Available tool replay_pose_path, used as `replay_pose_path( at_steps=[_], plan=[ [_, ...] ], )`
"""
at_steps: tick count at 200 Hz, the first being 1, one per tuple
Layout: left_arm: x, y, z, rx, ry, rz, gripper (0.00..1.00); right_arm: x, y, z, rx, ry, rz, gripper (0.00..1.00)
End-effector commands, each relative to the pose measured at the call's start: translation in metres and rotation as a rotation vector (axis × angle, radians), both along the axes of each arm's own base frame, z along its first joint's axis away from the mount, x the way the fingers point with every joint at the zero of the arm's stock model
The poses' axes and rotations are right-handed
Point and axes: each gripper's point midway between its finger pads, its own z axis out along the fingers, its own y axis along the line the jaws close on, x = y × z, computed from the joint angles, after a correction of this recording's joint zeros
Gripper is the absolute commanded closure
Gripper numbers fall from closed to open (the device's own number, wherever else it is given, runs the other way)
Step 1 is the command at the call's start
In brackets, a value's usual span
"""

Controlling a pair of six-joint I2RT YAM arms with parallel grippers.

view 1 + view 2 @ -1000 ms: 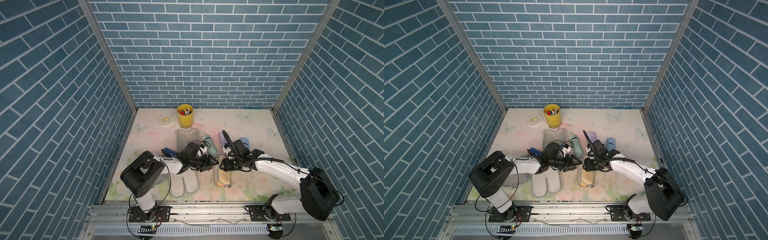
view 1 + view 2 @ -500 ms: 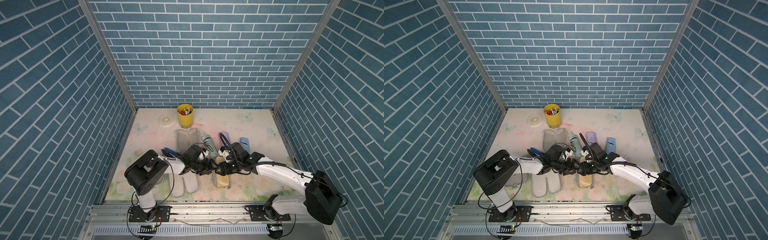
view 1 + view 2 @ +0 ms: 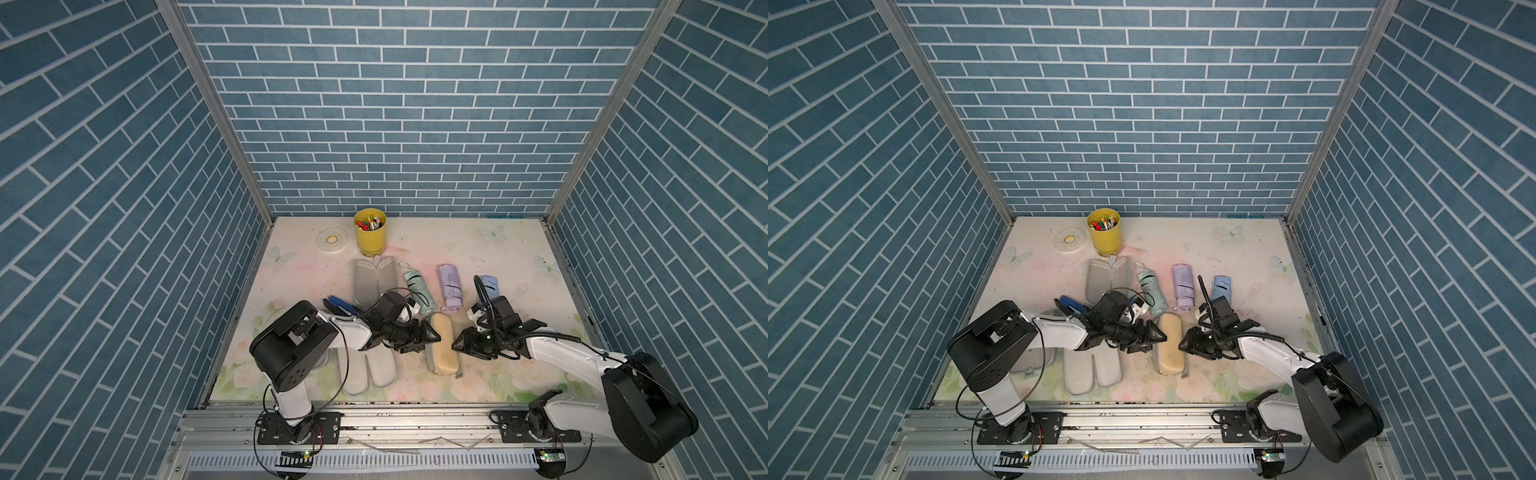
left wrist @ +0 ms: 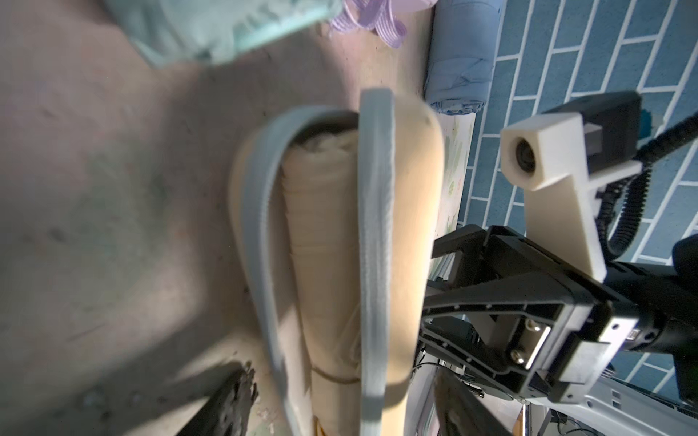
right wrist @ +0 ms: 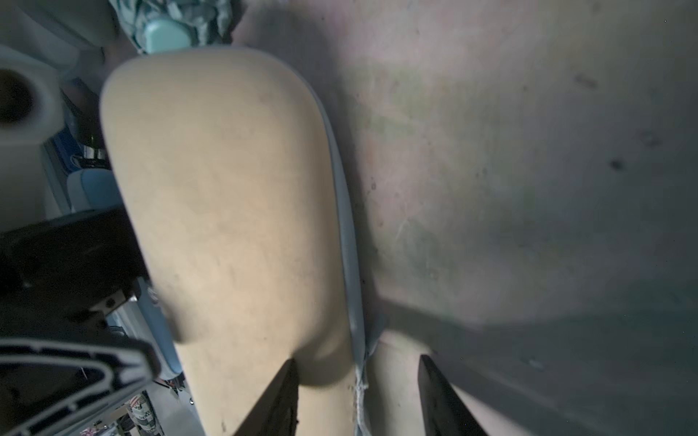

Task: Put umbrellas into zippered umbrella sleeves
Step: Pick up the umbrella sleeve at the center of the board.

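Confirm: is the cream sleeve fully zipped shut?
No, in the left wrist view the cream sleeve gapes along its zip edge, and the cream umbrella shows inside.

Floral table (image 3: 498, 257): umbrellas (image 3: 450, 286), sleeves (image 3: 374, 280), perhaps tape (image 3: 331, 240)

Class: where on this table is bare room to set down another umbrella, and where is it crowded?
Free: the far right corner, between the yellow cup and the light blue umbrella; also the left strip beside the tape roll. Crowded: the middle, from the mint umbrella to the cream sleeve.
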Motion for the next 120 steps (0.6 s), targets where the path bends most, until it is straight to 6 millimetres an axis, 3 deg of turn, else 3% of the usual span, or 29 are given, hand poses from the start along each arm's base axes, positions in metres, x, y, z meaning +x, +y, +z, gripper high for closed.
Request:
replay_pose_path(
  at_steps=[1, 28, 68, 95, 120],
  plan=[
    [-0.007, -0.007, -0.007, -0.01, 0.033, -0.01, 0.23, 0.008, 0.014, -0.001, 0.003, -0.021, 0.009, 0.53],
    [-0.009, -0.007, -0.017, -0.016, 0.057, 0.001, 0.34, 0.008, 0.02, -0.004, 0.001, -0.014, 0.031, 0.57],
    [0.003, -0.002, -0.014, -0.092, 0.082, 0.074, 0.71, -0.004, 0.016, 0.009, 0.075, -0.006, 0.055, 0.43],
    [0.015, -0.016, 0.011, -0.205, 0.045, 0.078, 0.91, -0.003, 0.007, 0.018, 0.111, -0.017, 0.041, 0.37],
    [0.03, -0.017, 0.044, -0.274, -0.017, 0.094, 0.95, 0.006, 0.014, 0.041, 0.241, -0.033, 0.035, 0.3]
  ],
)
